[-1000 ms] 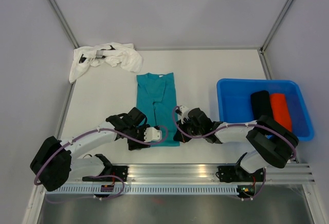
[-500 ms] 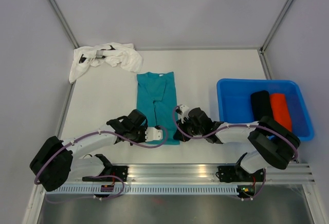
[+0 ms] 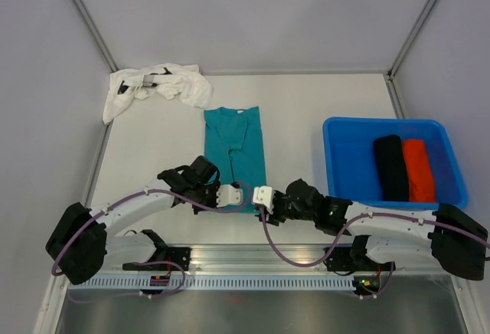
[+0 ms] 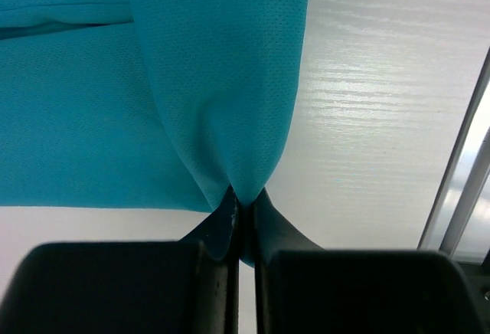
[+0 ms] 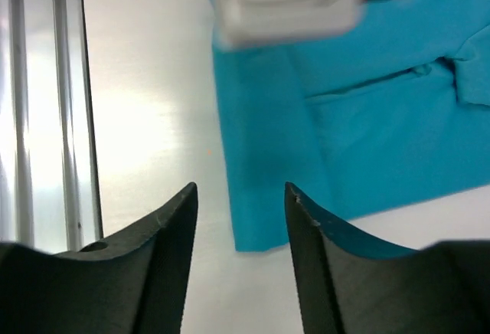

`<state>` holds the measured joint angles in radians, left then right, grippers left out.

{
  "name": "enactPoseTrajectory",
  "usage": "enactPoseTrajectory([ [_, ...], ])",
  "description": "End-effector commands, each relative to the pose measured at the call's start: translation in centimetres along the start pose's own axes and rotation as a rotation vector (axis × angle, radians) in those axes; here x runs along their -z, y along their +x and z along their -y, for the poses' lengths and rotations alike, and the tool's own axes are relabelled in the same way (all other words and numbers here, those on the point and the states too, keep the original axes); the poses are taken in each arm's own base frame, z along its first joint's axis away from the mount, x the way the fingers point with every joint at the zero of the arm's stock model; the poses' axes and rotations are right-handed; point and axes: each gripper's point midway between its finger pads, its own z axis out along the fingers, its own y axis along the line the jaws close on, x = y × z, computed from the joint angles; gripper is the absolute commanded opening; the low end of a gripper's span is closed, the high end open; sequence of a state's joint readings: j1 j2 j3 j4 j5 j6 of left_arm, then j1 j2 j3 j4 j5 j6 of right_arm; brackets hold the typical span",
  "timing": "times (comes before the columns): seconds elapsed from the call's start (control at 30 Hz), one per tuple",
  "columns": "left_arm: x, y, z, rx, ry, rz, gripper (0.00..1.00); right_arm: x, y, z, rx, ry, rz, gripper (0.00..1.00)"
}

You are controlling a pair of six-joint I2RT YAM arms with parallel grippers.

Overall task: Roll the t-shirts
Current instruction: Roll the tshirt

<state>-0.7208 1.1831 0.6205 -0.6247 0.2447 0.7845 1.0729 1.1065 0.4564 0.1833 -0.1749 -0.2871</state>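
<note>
- Teal t-shirt (image 3: 234,150) lies on the surface (image 3: 306,112), smaller than the blue bin. The surface is bare to the shirt's left, beyond its collar, and between the shirt and the bin, so there is room to roll away from the arms.
- The blue bin (image 3: 337,131) stands at the right, well apart from the shirt. It holds 2 finished rolls side by side, a black roll (image 3: 390,167) and an orange roll (image 3: 417,169).
- The teal shirt is folded into 1 long strip in the middle, with its collar at the far end and its hem near the arms. It looks thin, light and limp, so it will sag and wrinkle rather than hold an edge. I judge the 2 hem corners the right places to grip, because a roll started level there should stay even.
- The white t-shirt (image 3: 157,85) sits crumpled at the far-left corner and would need spreading first.
- The rail (image 3: 268,257) runs just in front of the hem, so there is little room on that side.
- The left pincer (image 4: 243,204) is closed tight on a pinch of teal cloth at the hem, which rises into a small tent.
- The right pincer (image 5: 239,196) is spread apart and holds nothing. It hangs over the hem's other corner.
</note>
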Motion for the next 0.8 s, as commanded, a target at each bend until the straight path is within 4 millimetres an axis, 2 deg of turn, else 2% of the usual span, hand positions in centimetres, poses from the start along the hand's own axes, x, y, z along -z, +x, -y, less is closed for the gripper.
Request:
enactPoseTrajectory([
  [0.0, 0.6, -1.4, 0.5, 0.006, 0.077, 0.047, 0.02, 0.4, 3.4, 0.3, 0.278, 0.019, -0.095, 0.58],
  [0.03, 0.7, -1.5, 0.4, 0.007, 0.080, 0.050, 0.02, 0.4, 3.2, 0.5, 0.299, 0.035, -0.091, 0.72],
  [0.17, 0.7, -1.6, 0.8, 0.011, 0.112, 0.051, 0.03, -0.6, 3.6, 0.6, 0.349, 0.056, -0.112, 0.73],
  [0.2, 0.5, -1.4, 0.8, 0.013, 0.116, 0.045, 0.03, -1.1, 4.2, 0.4, 0.364, 0.039, -0.135, 0.73],
  [0.27, 0.5, -1.5, 0.8, 0.017, 0.122, 0.041, 0.03, -1.6, 4.0, 1.0, 0.376, 0.073, -0.155, 0.73],
  [0.33, 0.4, -1.6, 0.9, 0.025, 0.134, 0.042, 0.03, -2.3, 5.2, 0.7, 0.383, 0.050, -0.209, 0.73],
  [0.37, 0.4, -1.6, 1.0, 0.027, 0.139, 0.044, 0.03, -2.8, 4.7, 0.8, 0.388, 0.043, -0.212, 0.73],
  [0.4, 0.4, -1.6, 1.1, 0.027, 0.144, 0.043, 0.03, -3.1, 6.0, 0.5, 0.387, 0.013, -0.267, 0.72],
  [0.47, 0.5, -1.7, 1.1, 0.021, 0.150, 0.043, 0.03, -3.8, 6.3, 0.6, 0.389, -0.007, -0.311, 0.65],
  [0.57, 0.8, -1.4, 1.4, 0.020, 0.167, 0.038, 0.03, -3.6, 7.0, 0.1, 0.376, -0.050, -0.372, 0.38],
  [0.6, 1.0, -1.5, 1.4, 0.017, 0.171, 0.044, 0.03, -3.4, 7.0, -0.3, 0.365, -0.066, -0.375, 0.25],
  [0.67, 1.4, -1.2, 1.9, 0.023, 0.194, 0.047, 0.04, -2.6, 6.9, -0.6, 0.323, -0.073, -0.384, 0.18],
  [0.7, 1.7, -0.9, 2.4, 0.033, 0.217, 0.037, 0.04, -2.4, 6.6, -1.6, 0.299, -0.120, -0.362, 0.15],
  [0.77, 2.2, -0.8, 2.8, 0.027, 0.238, 0.049, 0.04, -1.5, 5.9, -2.4, 0.238, -0.136, -0.336, 0.14],
])
